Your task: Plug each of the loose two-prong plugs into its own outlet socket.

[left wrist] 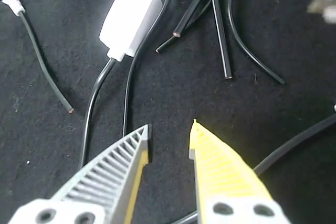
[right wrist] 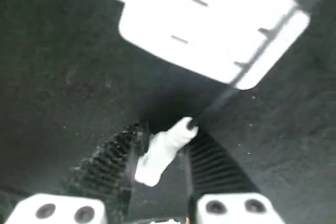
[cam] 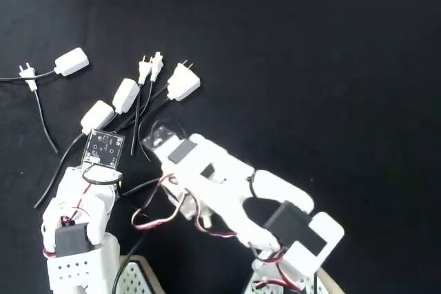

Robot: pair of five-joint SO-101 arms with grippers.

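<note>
Pinching a white two-prong plug [right wrist: 160,153] between closed fingers, the right gripper [right wrist: 167,128] hangs over the black cloth [cam: 310,67]. Near it, the left gripper [left wrist: 170,128] is spread, gripping nothing. Just beyond the right gripper lies a white slotted socket block [right wrist: 210,30], close to the held plug's cord end. Farther beyond sits a pair of loose plugs [cam: 145,70]; well off toward the left arm's side, a lone plug [cam: 27,74] lies beside a small socket [cam: 71,61].

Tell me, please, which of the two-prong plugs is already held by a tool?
The plug clamped in the right tool. The paired plugs and the far-left plug lie free on the table.
</note>
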